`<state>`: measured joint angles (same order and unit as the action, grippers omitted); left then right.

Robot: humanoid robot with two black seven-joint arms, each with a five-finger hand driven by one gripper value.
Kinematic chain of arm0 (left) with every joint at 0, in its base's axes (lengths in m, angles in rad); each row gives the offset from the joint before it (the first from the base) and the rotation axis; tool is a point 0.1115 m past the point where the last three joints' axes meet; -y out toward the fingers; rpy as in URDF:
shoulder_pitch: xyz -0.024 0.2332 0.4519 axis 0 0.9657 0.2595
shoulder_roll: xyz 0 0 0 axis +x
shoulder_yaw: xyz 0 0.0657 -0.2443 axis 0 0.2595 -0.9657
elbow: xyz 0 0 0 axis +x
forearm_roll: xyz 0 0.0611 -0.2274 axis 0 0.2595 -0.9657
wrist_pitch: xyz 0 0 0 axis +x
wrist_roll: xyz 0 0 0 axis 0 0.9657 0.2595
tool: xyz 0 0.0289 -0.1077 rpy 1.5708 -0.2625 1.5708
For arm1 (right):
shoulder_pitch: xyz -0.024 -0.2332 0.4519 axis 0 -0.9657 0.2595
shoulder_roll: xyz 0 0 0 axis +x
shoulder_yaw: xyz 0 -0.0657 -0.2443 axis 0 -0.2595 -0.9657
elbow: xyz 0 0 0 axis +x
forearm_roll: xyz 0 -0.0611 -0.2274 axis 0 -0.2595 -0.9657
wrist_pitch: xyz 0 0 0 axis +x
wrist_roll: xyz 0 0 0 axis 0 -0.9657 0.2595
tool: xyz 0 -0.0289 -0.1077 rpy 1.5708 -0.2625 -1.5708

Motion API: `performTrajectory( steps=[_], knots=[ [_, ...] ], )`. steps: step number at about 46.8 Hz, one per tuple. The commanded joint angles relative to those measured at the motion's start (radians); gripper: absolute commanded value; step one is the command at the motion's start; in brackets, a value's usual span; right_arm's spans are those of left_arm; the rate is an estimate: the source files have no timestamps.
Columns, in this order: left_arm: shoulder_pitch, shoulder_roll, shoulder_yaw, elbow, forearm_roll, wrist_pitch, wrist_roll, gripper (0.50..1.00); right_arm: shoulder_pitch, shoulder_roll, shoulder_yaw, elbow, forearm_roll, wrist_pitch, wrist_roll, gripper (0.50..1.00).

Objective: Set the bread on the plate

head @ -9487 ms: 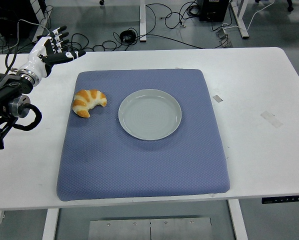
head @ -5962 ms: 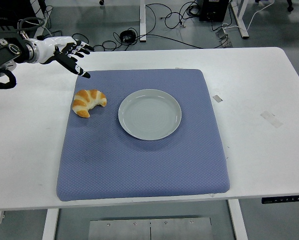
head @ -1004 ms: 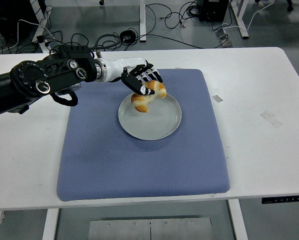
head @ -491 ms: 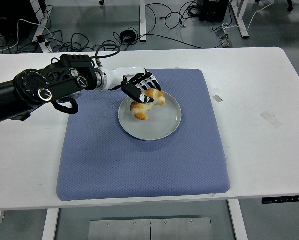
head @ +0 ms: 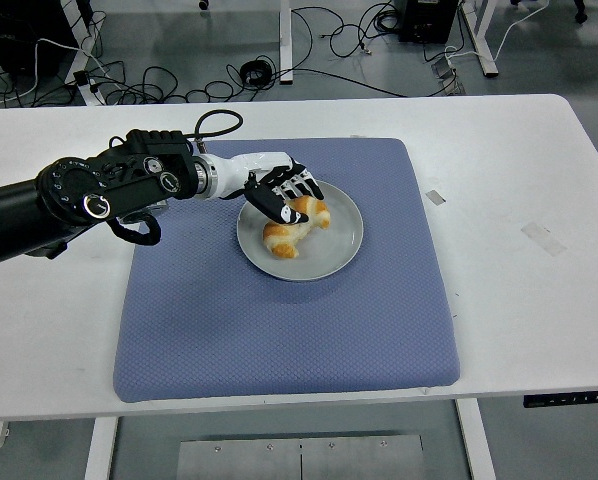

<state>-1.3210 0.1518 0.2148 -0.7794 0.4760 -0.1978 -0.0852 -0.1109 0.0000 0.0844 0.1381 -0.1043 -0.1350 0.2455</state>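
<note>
The bread, a golden croissant (head: 297, 232), lies on the pale grey plate (head: 339, 243) in the middle of the blue mat. My left hand (head: 287, 200) reaches in from the left and sits over the croissant's upper left side. Its fingers are curled down onto the croissant and still grip it. The part of the croissant under the fingers is hidden. My right arm is out of view.
The blue padded mat (head: 279, 330) covers the middle of the white table (head: 519, 180). My black left forearm (head: 89, 195) lies across the mat's far left corner. Bits of tape (head: 542, 236) are stuck on the table at the right.
My left hand picked the croissant up from the mat's left side and carried it to the plate. It has lowered it until it rests on the plate.
</note>
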Motion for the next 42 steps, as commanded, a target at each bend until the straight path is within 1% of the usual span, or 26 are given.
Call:
performTrajectory(
  steps=[1,15,31,42],
  knots=[
    [-0.001,0.000,0.000,0.000,0.000,0.000,-0.001,0.693,0.000,0.000,0.000,0.000,0.001,0.000,0.000,1.000],
    [-0.001,0.002,-0.002,0.000,0.000,0.000,-0.001,0.764,-0.001,0.000,0.000,0.000,0.000,0.000,0.000,1.000],
    [-0.003,0.005,-0.003,0.000,0.000,0.000,-0.001,0.796,0.000,0.000,0.000,0.000,0.000,0.000,0.000,1.000],
    [-0.010,0.012,-0.009,0.000,-0.003,0.000,-0.001,0.845,0.000,0.000,0.000,0.000,0.000,0.000,0.000,1.000]
  ],
)
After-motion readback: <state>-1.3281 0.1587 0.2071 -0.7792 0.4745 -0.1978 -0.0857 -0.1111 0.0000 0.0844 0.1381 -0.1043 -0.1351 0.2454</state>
